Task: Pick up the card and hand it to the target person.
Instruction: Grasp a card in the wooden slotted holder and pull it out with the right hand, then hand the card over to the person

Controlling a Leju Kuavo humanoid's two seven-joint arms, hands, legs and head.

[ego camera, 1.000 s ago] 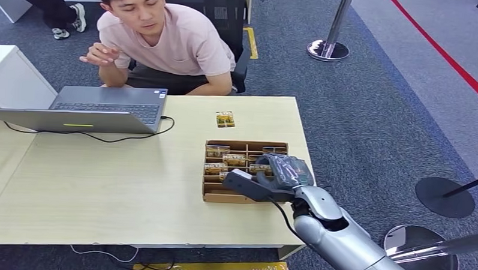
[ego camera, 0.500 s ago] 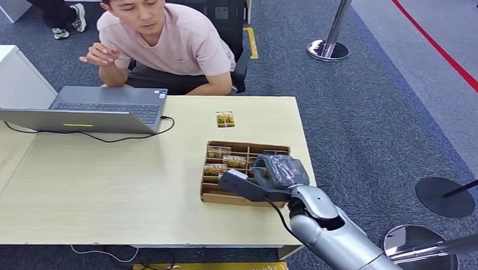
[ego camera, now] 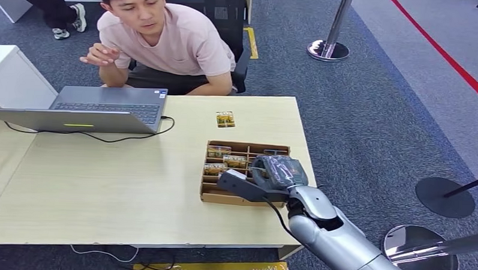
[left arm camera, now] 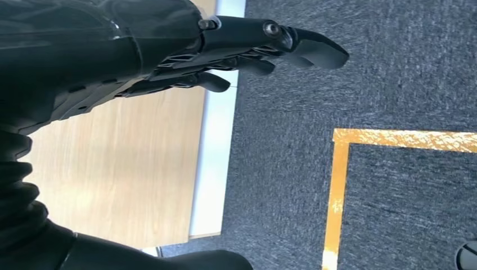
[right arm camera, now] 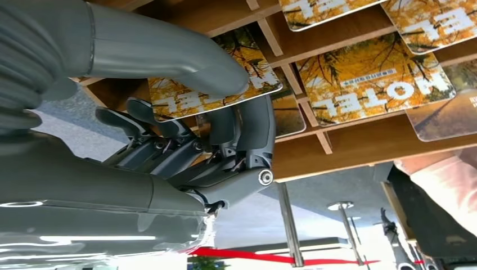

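Head view: right hand (ego camera: 277, 172) sits over the near-right part of the cardboard tray (ego camera: 213, 198) on the light wood surface (ego camera: 103, 184), its grey cover hiding the fingers there. Right wrist view fills that in: thick grey thumb and dark fingers (right arm camera: 250, 126) are clamped on a card (right arm camera: 225, 84), thumb on one face, fingers curled onto the other, card still low in its slot between the tray's wooden dividers. The card has an autumn-yellow tree photo with white lettering and a white edge; neighbouring cards (right arm camera: 374, 84) in the next slots carry the same print reading HOTEL, seen inverted. Head view shows these as small yellow-brown cards in the tray's far rows, plus one single card (ego camera: 225, 119) lying flat on the surface beyond the tray, apart from it, near the far edge. A person (ego camera: 168, 39) in a pink shirt sits behind that far edge, one hand raised, beside an open laptop (ego camera: 99, 106) with a black cable trailing off it. Left wrist view: left hand (left arm camera: 169, 62) hangs beside the surface edge over dark carpet with a yellow floor line, fingers (left arm camera: 315, 48) extended, slightly apart, holding nothing. Stanchion bases stand on the carpet at right in the head view.
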